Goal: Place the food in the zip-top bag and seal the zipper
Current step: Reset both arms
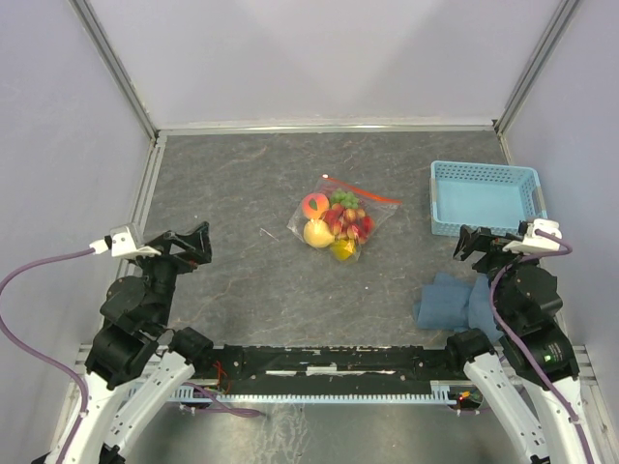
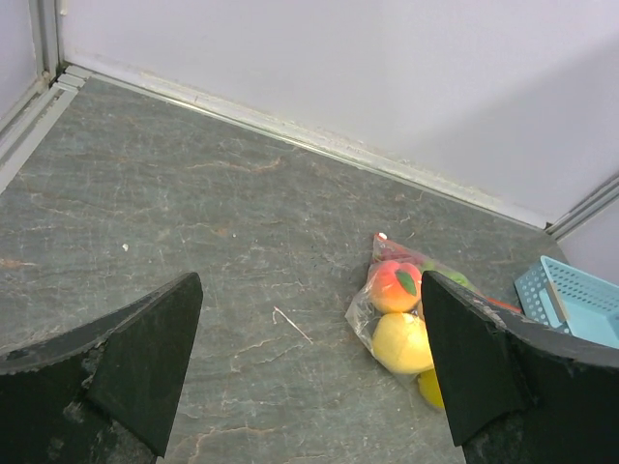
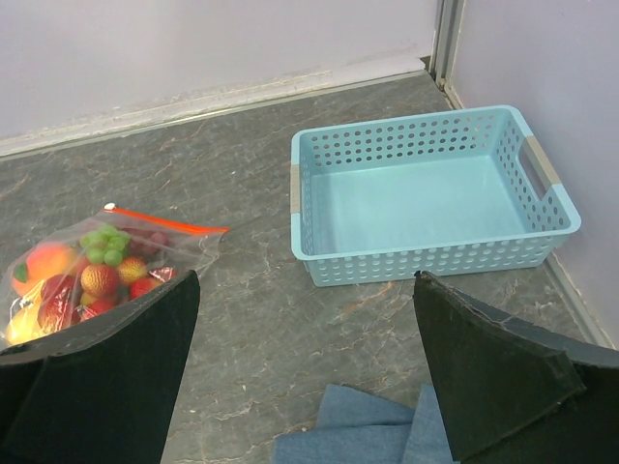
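Top view: the zip-top bag lies flat on the dark, veined table, toward the far side. The food is packed inside, but the pieces are small and run together. The zipper is a thin red-orange strip along the bag's far edge; whether it is pressed shut cannot be told. The left end effector sits well to the bag's left and the right end effector well to its right, beside a light-blue basket and above a crumpled blue cloth.

Left wrist view: the dark fingers stand splayed wide, holding nothing. The bag lies ahead and to the right, and the right-hand finger hides part of its right side. A peach and a yellow fruit show through the crinkly clear plastic. The basket is cut off at the frame edge.

Right wrist view: this end effector is also spread wide and grips nothing. The bag lies far left, its lower part covered by the left finger; green grapes show clearly. The perforated basket sits ahead, and the cloth is cropped at the bottom.
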`<state>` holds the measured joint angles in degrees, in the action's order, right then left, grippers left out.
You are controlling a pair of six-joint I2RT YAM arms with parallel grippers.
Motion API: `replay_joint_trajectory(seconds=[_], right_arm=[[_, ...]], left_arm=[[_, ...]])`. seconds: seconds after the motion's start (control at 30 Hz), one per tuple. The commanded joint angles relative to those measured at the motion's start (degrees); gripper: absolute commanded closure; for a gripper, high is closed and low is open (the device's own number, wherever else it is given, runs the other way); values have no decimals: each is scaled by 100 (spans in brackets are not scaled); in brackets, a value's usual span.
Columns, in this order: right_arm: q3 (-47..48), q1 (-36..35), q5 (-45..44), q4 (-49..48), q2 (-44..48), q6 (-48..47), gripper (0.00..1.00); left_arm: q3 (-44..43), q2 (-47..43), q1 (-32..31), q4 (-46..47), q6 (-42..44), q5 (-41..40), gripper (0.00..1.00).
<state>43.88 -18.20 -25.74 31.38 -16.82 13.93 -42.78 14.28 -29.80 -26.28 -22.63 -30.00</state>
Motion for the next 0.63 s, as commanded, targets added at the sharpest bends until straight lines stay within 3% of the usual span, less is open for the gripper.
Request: replay_joint_trajectory(seconds=[0.0,0.6], right_arm=[[-3,14,-169,-91,-30,143,1],[28,23,-191,-70,-45,136,1]], left_arm=[[15,-35,44,334,119,-165,0],[-14,-70,125,279,81,30,0]])
